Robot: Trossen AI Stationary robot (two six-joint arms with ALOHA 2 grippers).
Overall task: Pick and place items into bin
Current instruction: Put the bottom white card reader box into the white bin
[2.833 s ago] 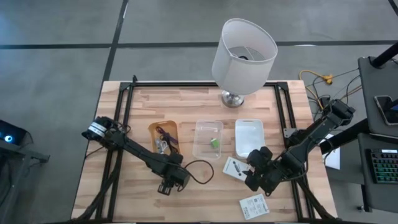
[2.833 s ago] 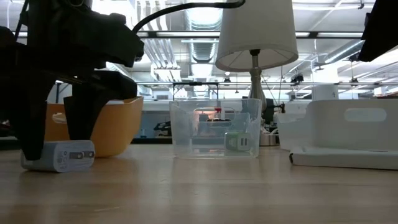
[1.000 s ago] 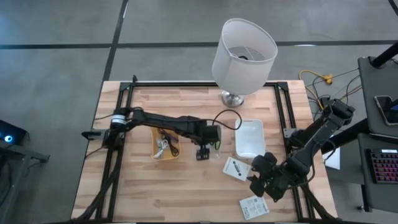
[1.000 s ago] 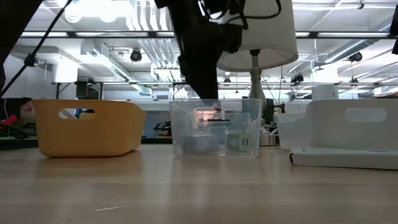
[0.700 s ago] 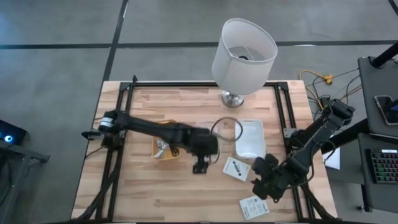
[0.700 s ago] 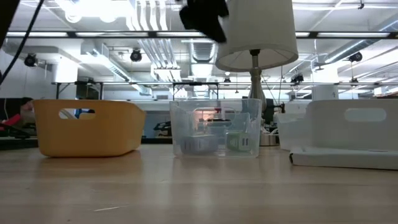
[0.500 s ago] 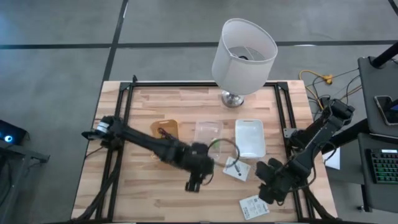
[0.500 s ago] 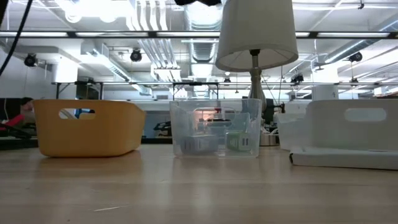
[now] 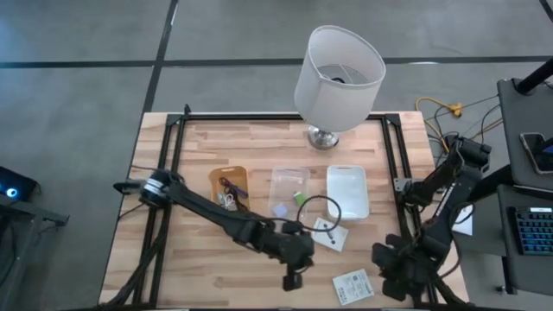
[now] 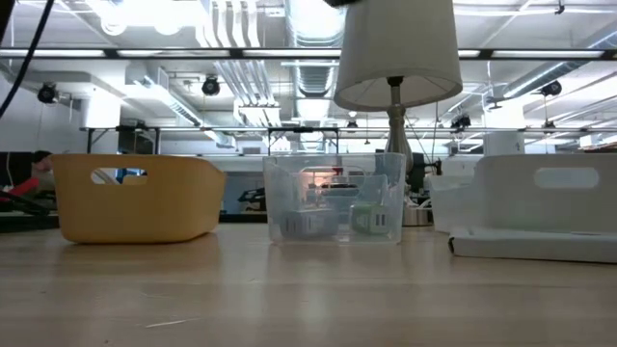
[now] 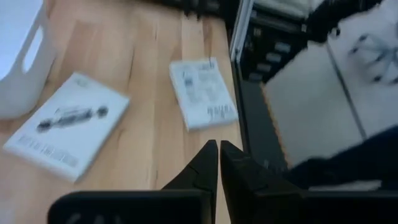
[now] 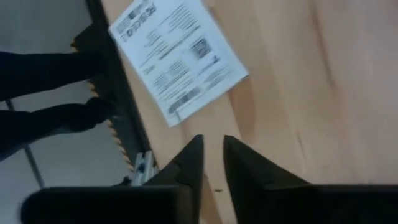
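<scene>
Since a second ago the left arm has swung away from the clear bin [image 9: 289, 192] toward the near edge of the worktop [image 9: 199, 268], and the right arm has drawn back to the near right corner. The left claw [image 9: 291, 281] now hangs over bare wood near the front edge, its fingers pressed together and holding nothing. A thin black cable [image 9: 321, 210] loops up from that arm over the space between the clear bin and the white tray [image 9: 347, 192]. The right claw [image 9: 395, 283] sits just beside the small printed card [image 9: 353, 283] at the near right corner; its fingers stand narrowly apart with nothing between them, above wood next to the card.

A second, larger printed card [image 9: 328, 233] lies flat in front of the white tray. The clear bin holds a green block [image 9: 299, 199] and a pale-blue block [image 9: 280, 210]. The orange bin [image 9: 228, 188] to its left holds coiled cables [image 9: 227, 197]. The white lamp [image 9: 338, 69] stands at the far side.
</scene>
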